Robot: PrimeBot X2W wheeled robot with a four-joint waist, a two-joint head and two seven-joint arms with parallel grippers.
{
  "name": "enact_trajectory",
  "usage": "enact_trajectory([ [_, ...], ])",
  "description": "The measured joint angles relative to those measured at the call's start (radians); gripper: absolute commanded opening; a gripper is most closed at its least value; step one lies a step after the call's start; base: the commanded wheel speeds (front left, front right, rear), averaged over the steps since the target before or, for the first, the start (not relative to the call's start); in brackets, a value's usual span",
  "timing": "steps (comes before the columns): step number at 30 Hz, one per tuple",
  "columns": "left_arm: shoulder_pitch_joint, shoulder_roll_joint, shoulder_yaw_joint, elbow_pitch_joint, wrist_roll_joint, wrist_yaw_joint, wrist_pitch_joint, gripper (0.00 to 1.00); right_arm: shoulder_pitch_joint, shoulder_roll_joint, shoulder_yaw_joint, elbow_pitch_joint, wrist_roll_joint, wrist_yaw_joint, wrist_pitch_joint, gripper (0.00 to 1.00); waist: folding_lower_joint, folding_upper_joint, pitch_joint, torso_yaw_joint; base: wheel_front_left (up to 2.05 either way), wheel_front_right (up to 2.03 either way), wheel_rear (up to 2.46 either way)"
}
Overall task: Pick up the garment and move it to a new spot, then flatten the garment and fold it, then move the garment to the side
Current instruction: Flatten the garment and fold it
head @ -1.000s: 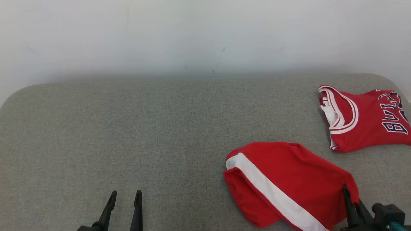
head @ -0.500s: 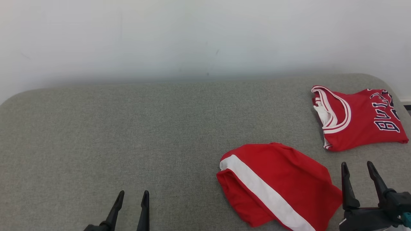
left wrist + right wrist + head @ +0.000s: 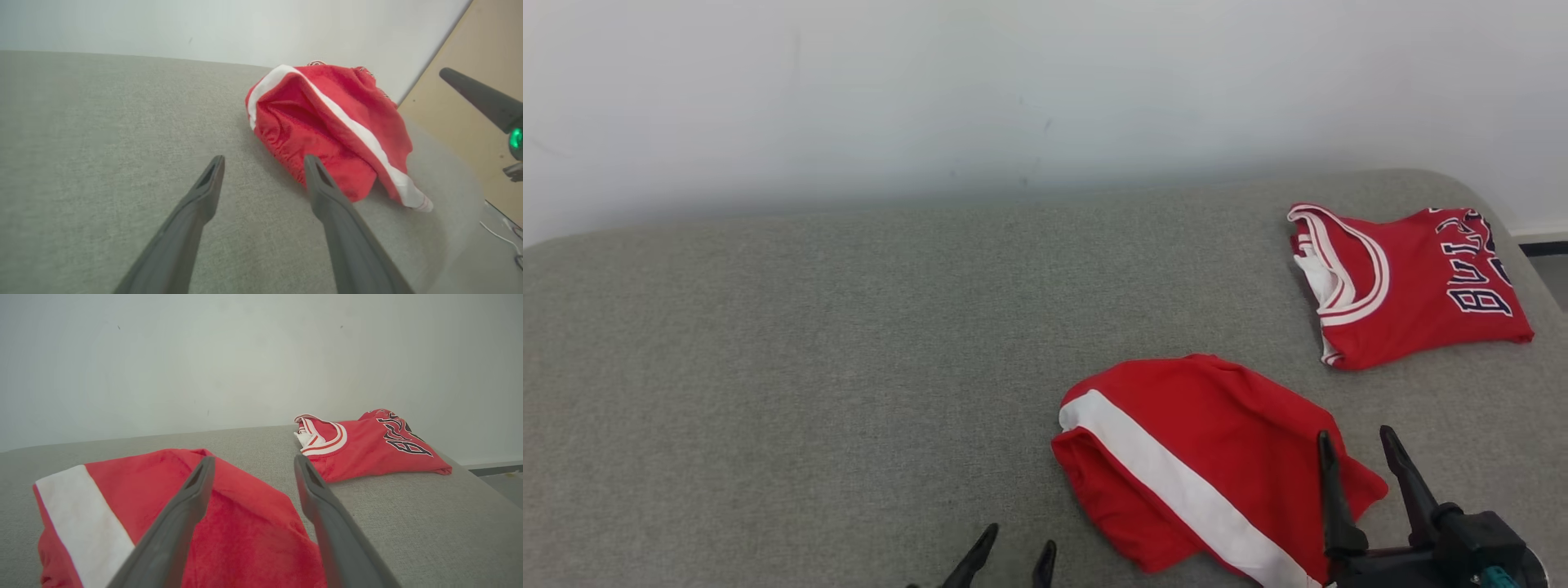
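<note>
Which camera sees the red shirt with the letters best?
The head view: the whole shirt from above, letters clear. The right wrist view shows it from low, slanted. In the left wrist view the shorts mostly hide it.

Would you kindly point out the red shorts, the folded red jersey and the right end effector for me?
red shorts (image 3: 1225,416): head view, red cloth above the white stripe.
folded red jersey (image 3: 1413,302): head view, plain red chest.
right end effector (image 3: 1355,434): head view, midway between its fingertips.
</note>
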Motion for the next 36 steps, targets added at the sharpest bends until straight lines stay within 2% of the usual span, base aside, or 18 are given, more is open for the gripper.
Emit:
enact_trajectory([
  [8,-0.148,-0.001,-0.108,0.099,-0.066,0.0,0.0,1.0,-0.024,0.014,0.026,0.005,0.01,0.0,0.0,1.0,0.0,0.0,0.036,-0.068,0.0,0.0,0.0],
  [20,-0.297,-0.002,-0.153,0.306,-0.139,0.0,0.0,1.0,-0.045,0.026,0.032,0.008,0.016,0.0,0.0,1.0,0.0001,0.0,0.087,-0.167,0.0,0.0,0.0],
  [21,-0.305,-0.002,-0.148,0.315,-0.145,0.0,0.0,0.69,-0.045,0.026,0.031,0.007,0.017,0.0,0.0,1.0,0.0001,0.0,0.09,-0.171,0.0,0.0,0.0],
  [22,-0.312,-0.003,-0.135,0.32,-0.151,0.0,0.0,0.44,-0.045,0.027,0.03,0.007,0.018,0.0,0.0,1.0,0.0001,0.0,0.093,-0.173,0.0,0.0,0.0],
  [23,-0.319,-0.002,-0.126,0.327,-0.163,0.0,0.0,0.0,-0.045,0.028,0.027,0.007,0.019,0.0,0.0,1.0,0.0001,0.0,0.095,-0.173,0.0,0.0,0.0],
  [27,-0.338,-0.003,-0.098,0.334,-0.169,0.0,0.0,0.0,-0.044,0.031,0.03,0.007,0.023,0.0,0.0,1.0,0.0001,0.0001,0.093,-0.159,0.0,0.0,0.0],
  [30,-0.346,-0.003,-0.026,0.325,-0.157,0.0,0.0,0.0,-0.044,0.031,0.031,0.007,0.023,0.0,0.0,1.0,0.0001,0.0,0.087,-0.142,0.0,0.0,0.0],
  [36,-0.336,-0.002,0.04,0.278,-0.111,0.0,0.0,0.0,-0.04,0.029,0.032,0.014,0.026,0.0,0.0,1.0,0.0,0.0,0.066,-0.108,0.0,0.0,0.0],
])
